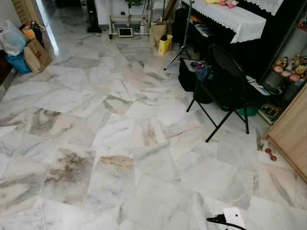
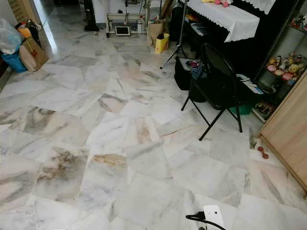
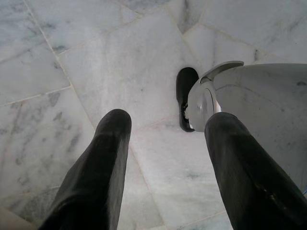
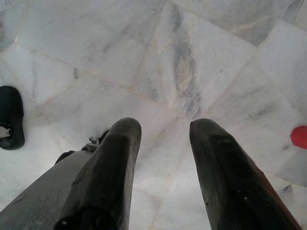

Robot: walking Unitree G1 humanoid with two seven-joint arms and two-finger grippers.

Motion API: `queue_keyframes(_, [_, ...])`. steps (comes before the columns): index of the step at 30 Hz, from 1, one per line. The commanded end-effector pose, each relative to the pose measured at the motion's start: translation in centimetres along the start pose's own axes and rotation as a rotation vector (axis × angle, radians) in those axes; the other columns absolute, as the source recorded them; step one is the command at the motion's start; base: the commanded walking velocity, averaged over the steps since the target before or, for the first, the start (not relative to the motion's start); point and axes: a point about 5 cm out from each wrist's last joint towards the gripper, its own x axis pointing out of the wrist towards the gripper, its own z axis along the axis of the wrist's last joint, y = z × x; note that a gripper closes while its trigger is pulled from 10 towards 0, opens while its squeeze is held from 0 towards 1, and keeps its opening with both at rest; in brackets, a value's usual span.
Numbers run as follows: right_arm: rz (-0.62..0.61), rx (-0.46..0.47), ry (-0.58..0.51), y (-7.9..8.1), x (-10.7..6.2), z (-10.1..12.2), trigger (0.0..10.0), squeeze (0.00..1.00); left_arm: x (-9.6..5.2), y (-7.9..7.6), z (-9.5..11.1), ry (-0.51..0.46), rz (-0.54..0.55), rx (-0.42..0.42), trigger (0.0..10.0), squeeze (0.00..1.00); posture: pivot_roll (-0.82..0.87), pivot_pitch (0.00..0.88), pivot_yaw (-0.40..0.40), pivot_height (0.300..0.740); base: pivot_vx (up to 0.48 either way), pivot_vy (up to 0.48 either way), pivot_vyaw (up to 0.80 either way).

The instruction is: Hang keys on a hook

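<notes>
My left gripper point(image 3: 165, 143) hangs open over the white marble floor point(image 3: 129, 62), its two black fingers point(image 3: 103, 163) spread with only tile between them. Beside it are my own black foot point(image 3: 185, 93) and grey leg point(image 3: 264, 96). My right gripper point(image 4: 165, 139) is open too, pointing down at bare marble point(image 4: 192, 57) with nothing held. A small red thing point(image 4: 300, 136) lies on the floor at the edge of the right wrist view.
A black folding chair point(image 1: 225, 81) stands to the right, before a wooden cabinet point(image 1: 292, 129) and a shelf of figurines point(image 1: 288, 64). A white power strip with a black cable point(image 1: 232, 216) lies close ahead. Bags point(image 1: 29, 50) sit far left; a tripod point(image 1: 182, 43) stands at the back.
</notes>
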Motion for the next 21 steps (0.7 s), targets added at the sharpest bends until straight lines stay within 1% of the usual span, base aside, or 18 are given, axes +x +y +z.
queue_keyframes(1, [0.018,0.225,-0.127,1.23,0.02,0.16,10.0,0.0,1.35,-1.88,13.9,-0.089,-0.177,0.003,10.0,0.0,-0.2,0.103,0.039,0.74,0.0,0.0,0.0])
queue_keyframes(21, [0.018,0.225,-0.127,1.23,0.02,0.16,10.0,0.0,1.35,-1.88,13.9,-0.089,-0.177,0.003,10.0,0.0,-0.2,0.103,0.039,0.74,0.0,0.0,0.0])
